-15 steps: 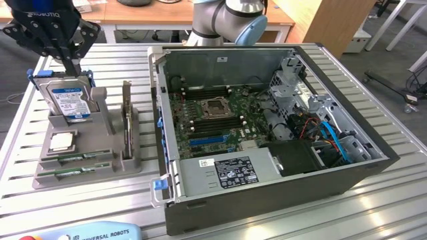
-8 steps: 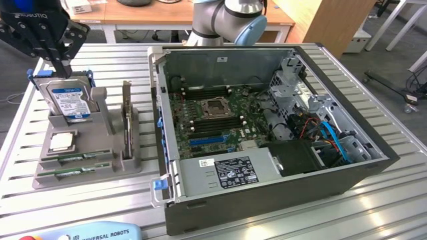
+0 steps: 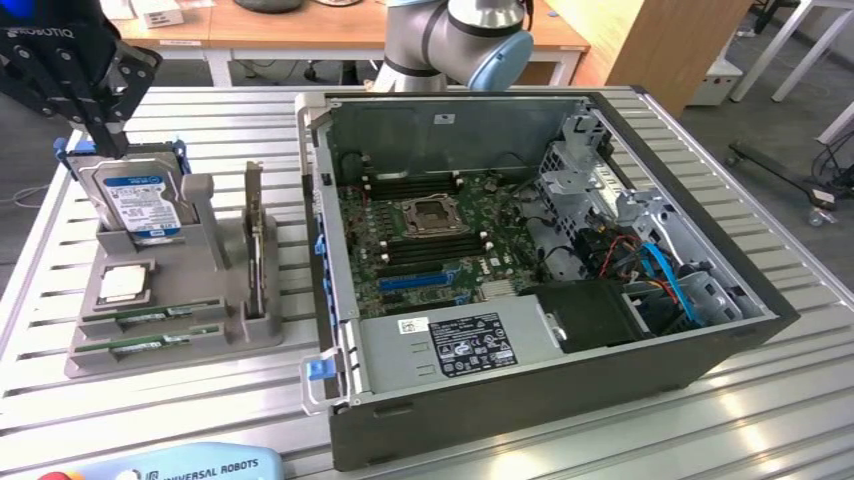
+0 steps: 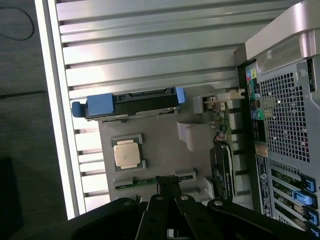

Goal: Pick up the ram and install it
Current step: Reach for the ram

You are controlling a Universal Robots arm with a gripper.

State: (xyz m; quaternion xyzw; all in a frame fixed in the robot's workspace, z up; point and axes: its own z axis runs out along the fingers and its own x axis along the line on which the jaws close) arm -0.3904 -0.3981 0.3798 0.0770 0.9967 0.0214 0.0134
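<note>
At the exterior view's left, the claw (image 3: 107,143) hangs with its fingers pressed together and empty, above the upright hard drive (image 3: 134,200) at the far end of the grey holder (image 3: 254,330). The ram (image 3: 150,319) sits slotted at the holder's near end. To the right, on the desk (image 3: 747,400), stands the open computer case (image 3: 561,390).

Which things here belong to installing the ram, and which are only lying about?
For the job: ram, gray holder, shut gripper, motherboard, open computer case.
Only lying about: hard drive, processor chip, expansion card, teach pendant.
</note>
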